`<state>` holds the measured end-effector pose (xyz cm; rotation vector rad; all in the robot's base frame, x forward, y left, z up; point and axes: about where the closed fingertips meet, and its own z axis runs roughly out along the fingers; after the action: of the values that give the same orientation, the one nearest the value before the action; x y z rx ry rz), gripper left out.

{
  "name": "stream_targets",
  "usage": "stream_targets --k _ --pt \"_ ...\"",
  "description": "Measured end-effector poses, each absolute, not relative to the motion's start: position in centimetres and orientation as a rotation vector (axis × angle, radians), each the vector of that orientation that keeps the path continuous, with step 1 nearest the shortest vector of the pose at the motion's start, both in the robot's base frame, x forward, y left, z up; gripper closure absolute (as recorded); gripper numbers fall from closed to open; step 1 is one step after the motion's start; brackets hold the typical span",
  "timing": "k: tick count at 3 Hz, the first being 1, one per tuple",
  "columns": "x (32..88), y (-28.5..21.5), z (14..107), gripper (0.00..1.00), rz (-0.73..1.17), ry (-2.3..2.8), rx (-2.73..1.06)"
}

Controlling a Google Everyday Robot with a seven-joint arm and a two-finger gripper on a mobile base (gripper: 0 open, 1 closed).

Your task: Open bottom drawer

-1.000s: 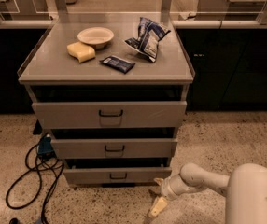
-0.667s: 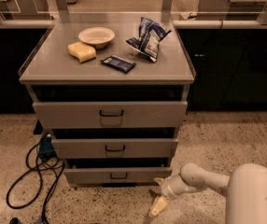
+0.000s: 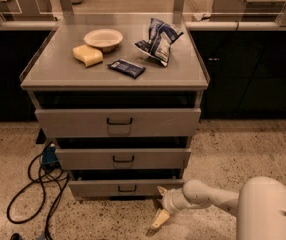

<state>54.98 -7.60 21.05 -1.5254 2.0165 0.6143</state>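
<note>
Judging step as approach | gripper (image 3: 159, 204) low by right end of bottom drawer (image 3: 98, 188), fingers spread, empty | drawer lowest in cabinet (image 3: 58, 75), not drawn out | next: shift left to handle (image 3: 127, 188), clamp, pull straight out

This looks like a staff kitchen or test kitchen. Dark cabinets (image 3: 248, 79) line the far side, the floor (image 3: 233, 149) is speckled terrazzo, and a grey counter (image 3: 58, 69) carries a bowl (image 3: 103, 38), a sponge (image 3: 88, 55) and a snack bag (image 3: 158, 40). The hand (image 3: 159, 204) hangs low at near right, fingers spread.
</note>
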Motion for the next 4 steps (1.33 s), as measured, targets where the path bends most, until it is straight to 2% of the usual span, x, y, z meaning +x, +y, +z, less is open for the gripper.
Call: stream_targets --k 2,4 --pt "57.7 -6.7 23.6 0.00 0.395 1.900 -1.357" --pt "59.4 -6.4 23.7 0.00 0.338 1.894 -1.363"
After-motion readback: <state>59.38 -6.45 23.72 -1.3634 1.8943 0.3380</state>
